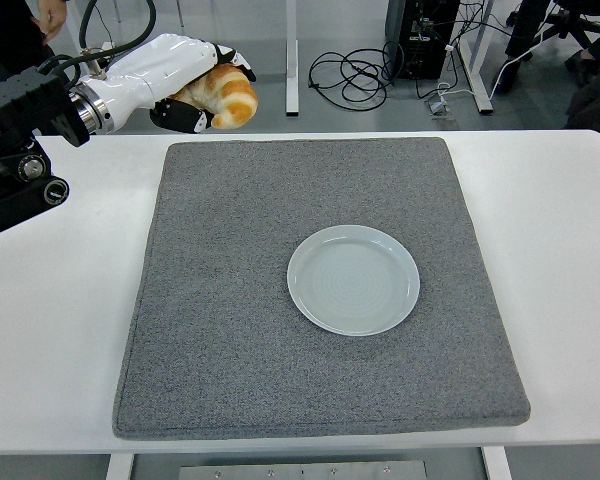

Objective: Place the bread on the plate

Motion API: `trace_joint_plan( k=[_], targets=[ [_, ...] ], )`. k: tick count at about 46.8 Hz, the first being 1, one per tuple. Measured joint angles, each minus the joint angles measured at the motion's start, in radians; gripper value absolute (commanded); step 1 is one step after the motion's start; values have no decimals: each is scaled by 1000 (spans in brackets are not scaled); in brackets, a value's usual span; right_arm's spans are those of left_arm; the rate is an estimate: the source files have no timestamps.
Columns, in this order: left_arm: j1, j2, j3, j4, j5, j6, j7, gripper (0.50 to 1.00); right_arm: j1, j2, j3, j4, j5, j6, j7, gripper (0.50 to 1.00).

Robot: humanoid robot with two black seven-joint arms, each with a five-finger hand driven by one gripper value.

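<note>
From the head view, the left hand (185, 85) is closed around the bread (223, 95), a golden croissant-shaped roll, with the white shell of the hand over its top and dark fingers (185, 118) curled beneath it. Hand and bread hang in the air beyond the far left corner of the grey mat (320, 290), well apart from the pale plate (353, 279), which lies flat on the mat a little right of the mat's middle and holds nothing. The mat itself rests on the white table (560, 240), covering most of the table's centre. The black left arm (20, 130) comes in from the left of the mat, a dark cable (130, 30) looping above its wrist. How firmly the fingers press the bread is hard to judge, since part of the grip is hidden behind the roll. Past the mat's far edge, cables (355, 70) lie coiled on the floor, and a person (20, 25) shows at the far left.
</note>
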Motion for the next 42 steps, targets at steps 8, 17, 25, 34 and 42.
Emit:
trace_joint_plan(
  k=[8,17,25,34,42],
  targets=[
    [-24,0,0,1,1,-4,0,500,0,0,0,0,0,0,0,1000],
    [-41,0,-1,4,0,-21,0,500,0,0,0,-1,0,0,0,1000],
    [-40,-2,5,4,1,-22,0,500,0,0,0,-1,0,0,0,1000],
    [-36,-16,6,4,1,-21,3,500,0,0,0,-1,0,0,0,1000],
    [-40,-120,7,69,4,-21,3,500,0,0,0,-1,0,0,0,1000]
  ],
)
